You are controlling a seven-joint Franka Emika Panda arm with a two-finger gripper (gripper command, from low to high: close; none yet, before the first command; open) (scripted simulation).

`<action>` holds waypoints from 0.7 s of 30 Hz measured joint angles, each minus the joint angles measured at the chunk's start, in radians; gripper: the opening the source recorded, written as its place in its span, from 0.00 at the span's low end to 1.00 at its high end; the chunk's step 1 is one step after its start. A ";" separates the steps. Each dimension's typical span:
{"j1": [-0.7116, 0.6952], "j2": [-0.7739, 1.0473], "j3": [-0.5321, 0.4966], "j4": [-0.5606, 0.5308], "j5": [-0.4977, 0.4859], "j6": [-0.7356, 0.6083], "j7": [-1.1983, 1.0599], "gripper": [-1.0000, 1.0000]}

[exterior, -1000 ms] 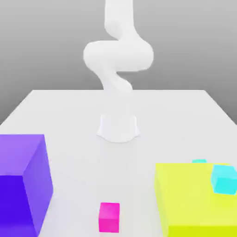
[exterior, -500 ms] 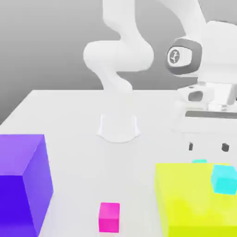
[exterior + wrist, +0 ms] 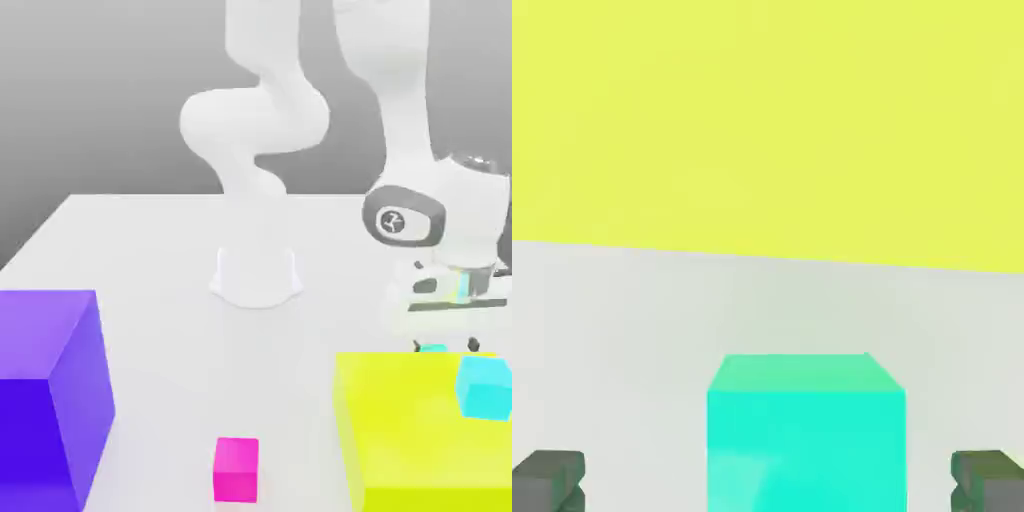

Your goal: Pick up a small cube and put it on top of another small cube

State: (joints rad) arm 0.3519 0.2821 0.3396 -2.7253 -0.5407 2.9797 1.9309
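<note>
The small teal-green cube (image 3: 805,430) rests on the white table just behind the big yellow block (image 3: 425,430); in the exterior view just a sliver of the teal cube (image 3: 432,348) peeks over that block's far edge. My gripper (image 3: 445,346) hangs low over it and is open, with a dark fingertip (image 3: 548,480) wide on each side of the cube and nothing gripped. The gripper (image 3: 768,487) straddles the cube without touching it. The small magenta cube (image 3: 236,469) sits on the table near the front, between the two big blocks.
A lighter sky-cyan small cube (image 3: 484,386) lies on top of the yellow block at the exterior view's right. A big purple block (image 3: 45,395) stands at the exterior view's left. The arm's white base (image 3: 256,275) is at the table's middle.
The hand came into view at the exterior view's right and dropped from well above the table to just behind the yellow block, over the teal cube. No cube has moved.
</note>
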 joint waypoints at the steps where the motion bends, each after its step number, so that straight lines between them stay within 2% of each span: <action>1: 0.031 0.019 -0.038 0.005 -0.030 0.013 0.023 0.50; 2: 0.067 0.037 -0.080 0.010 -0.053 0.027 0.040 0.50; 3: 0.093 0.052 -0.111 0.014 -0.075 0.038 0.057 0.00; 10: 0.095 0.054 -0.114 0.015 -0.080 0.041 0.061 0.00; 13: 0.018 0.009 -0.021 0.002 -0.012 0.009 0.010 0.00; 21: -0.142 -0.144 0.205 -0.047 0.277 -0.085 -0.209 0.00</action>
State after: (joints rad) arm 0.2098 0.1382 0.5443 -2.7719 -0.2637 2.8951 1.7216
